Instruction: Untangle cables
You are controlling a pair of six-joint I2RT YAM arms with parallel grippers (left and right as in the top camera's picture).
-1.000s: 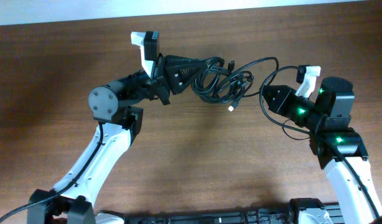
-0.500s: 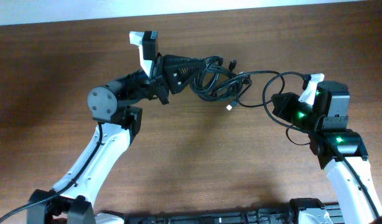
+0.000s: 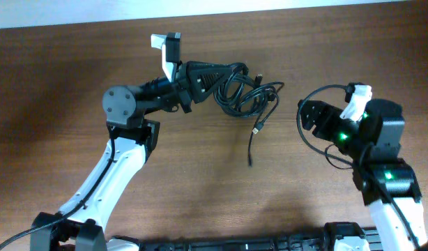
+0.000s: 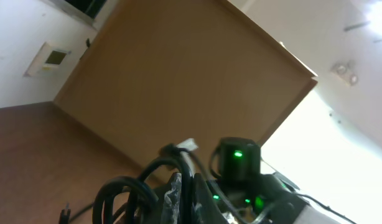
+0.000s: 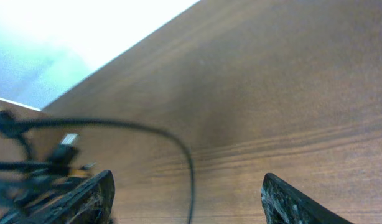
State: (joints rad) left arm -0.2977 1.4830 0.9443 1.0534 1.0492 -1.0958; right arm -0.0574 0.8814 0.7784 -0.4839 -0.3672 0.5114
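Black cables [image 3: 245, 97] sit pinched in left jaws.

The right gripper [image 3: 308, 115] has spread its jaws and let go; it has drawn back rightward. The freed strand [image 3: 251, 150] of the cables [image 3: 242, 94] now trails downward, slack.

We are seeing black cables [image 3: 245, 94] against a brown, wood-grained desk [image 3: 60, 84]; the left arm [image 3: 115, 171] is showing white and black, the right arm [image 3: 381, 136] glowing with green lights
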